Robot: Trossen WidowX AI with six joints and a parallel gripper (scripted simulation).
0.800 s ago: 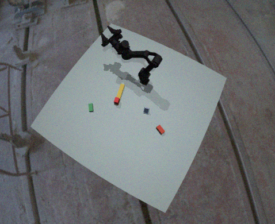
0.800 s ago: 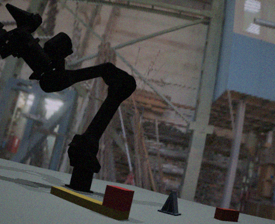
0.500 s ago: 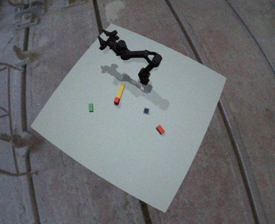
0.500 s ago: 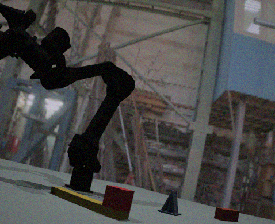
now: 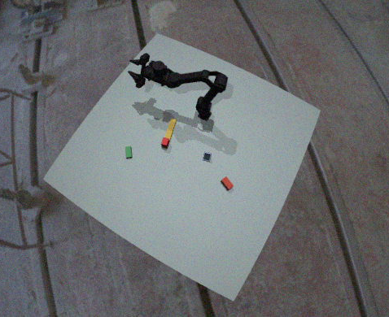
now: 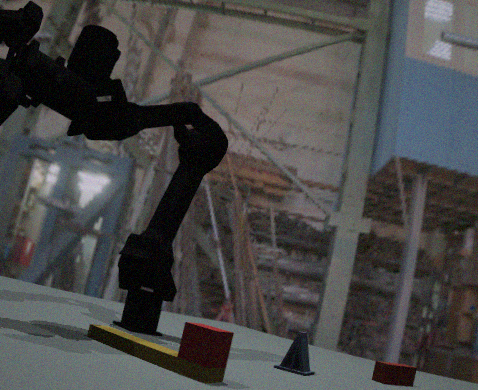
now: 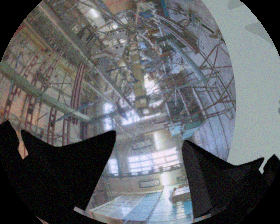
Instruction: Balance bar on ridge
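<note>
Approach stage: my gripper (image 5: pixel 132 67) (image 7: pixel 149 140) wide, empty; next, descend toward yellow bar (image 5: pixel 170 130) (image 6: pixel 144 350), five o'clock.

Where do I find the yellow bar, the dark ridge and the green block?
Yellow bar (image 5: pixel 170 130) (image 6: pixel 134 345): top and exterior views, on its long yellow upper face.
Dark ridge (image 5: pixel 207 156) (image 6: pixel 298 356): top and exterior views, on its sloping body.
Green block (image 5: pixel 128 152): top view, on its upper face.
</note>
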